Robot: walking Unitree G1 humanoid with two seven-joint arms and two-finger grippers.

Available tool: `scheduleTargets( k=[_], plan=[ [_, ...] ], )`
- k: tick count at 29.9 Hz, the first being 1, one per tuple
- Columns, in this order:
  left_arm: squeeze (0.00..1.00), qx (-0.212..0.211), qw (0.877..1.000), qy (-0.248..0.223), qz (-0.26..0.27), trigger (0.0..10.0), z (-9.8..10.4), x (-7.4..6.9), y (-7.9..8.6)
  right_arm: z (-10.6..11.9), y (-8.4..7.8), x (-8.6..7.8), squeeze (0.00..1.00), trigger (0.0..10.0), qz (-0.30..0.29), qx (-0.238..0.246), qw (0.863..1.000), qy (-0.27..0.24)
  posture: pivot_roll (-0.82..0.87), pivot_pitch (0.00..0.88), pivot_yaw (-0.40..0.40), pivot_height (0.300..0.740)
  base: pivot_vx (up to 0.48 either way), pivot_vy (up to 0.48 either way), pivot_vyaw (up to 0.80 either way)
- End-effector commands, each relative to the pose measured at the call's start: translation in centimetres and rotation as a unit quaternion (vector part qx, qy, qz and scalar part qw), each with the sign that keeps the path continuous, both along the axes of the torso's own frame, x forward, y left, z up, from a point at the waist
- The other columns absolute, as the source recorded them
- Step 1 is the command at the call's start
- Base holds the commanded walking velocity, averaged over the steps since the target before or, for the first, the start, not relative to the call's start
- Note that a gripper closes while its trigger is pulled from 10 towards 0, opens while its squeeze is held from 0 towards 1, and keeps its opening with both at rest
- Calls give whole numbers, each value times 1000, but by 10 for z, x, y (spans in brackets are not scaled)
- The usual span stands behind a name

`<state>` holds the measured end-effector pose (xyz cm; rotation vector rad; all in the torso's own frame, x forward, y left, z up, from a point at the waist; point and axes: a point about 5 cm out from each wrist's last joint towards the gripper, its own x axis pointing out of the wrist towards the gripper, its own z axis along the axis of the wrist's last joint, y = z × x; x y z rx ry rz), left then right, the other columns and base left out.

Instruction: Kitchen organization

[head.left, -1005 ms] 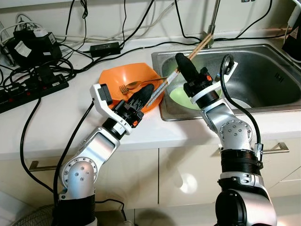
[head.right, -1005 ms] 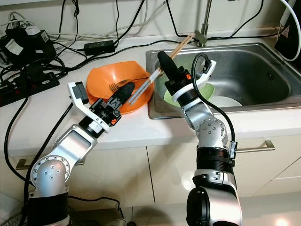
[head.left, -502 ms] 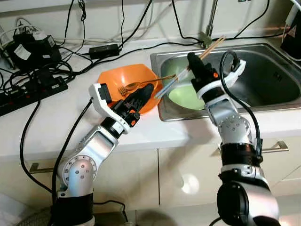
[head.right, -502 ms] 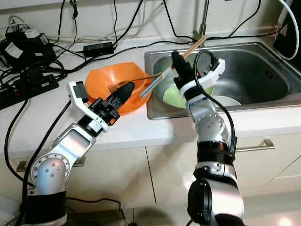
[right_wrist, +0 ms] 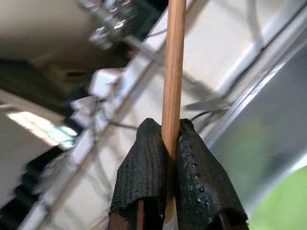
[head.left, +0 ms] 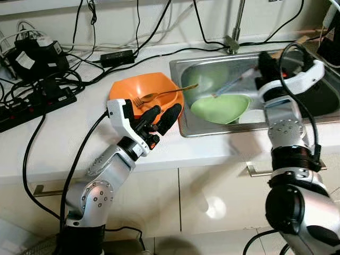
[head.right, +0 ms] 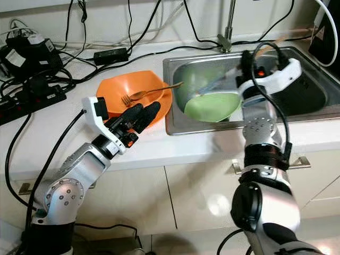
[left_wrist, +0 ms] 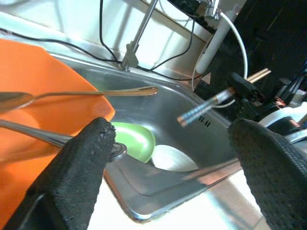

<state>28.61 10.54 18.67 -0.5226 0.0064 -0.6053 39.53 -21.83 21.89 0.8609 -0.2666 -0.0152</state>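
No readable text or labels.

A home kitchen: a white countertop (head.left: 64,133) with a stainless sink (head.left: 313,101) at two o'clock, its tap (head.left: 234,32) at one o'clock, an orange bowl (head.left: 151,87) holding cutlery at centre, cabinet doors (head.left: 212,196) with handles below.

Black power strip (head.left: 32,109) and tangled cables (head.left: 79,64) on white counter (head.left: 64,143), faucet (head.left: 234,32) behind
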Motion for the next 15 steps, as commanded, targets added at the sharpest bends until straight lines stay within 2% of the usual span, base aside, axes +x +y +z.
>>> scheduleTargets(
  k=[1,3,4,5,6,7,9,10,14,15],
  plan=[
    [1000,20,1000,-14,2,10000,2,0,0,2,1,4,0,78,-22,-24,999,23,-8,0,136,740,0,0,0],
    [1000,24,1000,-16,2,10000,1,0,0,0,-1,4,0,78,-30,-31,998,35,-8,0,136,740,0,0,0],
    [1000,39,999,-19,1,10000,0,0,-1,-12,1,5,0,0,-37,-58,995,76,-9,0,136,740,0,0,0],
    [1000,39,999,-19,1,10000,0,0,-1,-12,1,5,0,0,-37,-58,995,76,-9,0,136,740,0,0,0],
    [1000,46,999,-20,0,10000,-1,0,-2,-18,3,5,0,0,-36,-70,992,98,-9,0,136,740,0,0,0],
    [914,58,998,-22,-4,10000,-3,-1,-3,-32,13,6,0,0,-20,-99,985,137,-8,0,137,740,0,0,0],
    [914,62,998,-23,-5,10000,-4,-1,-3,-36,17,6,0,0,-12,-109,983,147,-7,0,137,740,0,0,0],
    [0,69,997,-26,-7,10000,-4,-1,-5,-45,31,7,0,0,19,-132,977,165,-5,0,134,740,0,0,0],
    [0,73,997,-29,-8,10000,-5,-2,-6,-53,44,7,0,0,44,-156,970,179,-2,0,133,740,0,0,0],
    [0,75,997,-30,-8,10000,-5,-2,-7,-55,49,7,0,1294,54,-165,968,182,0,0,132,740,0,0,0]
  ],
)
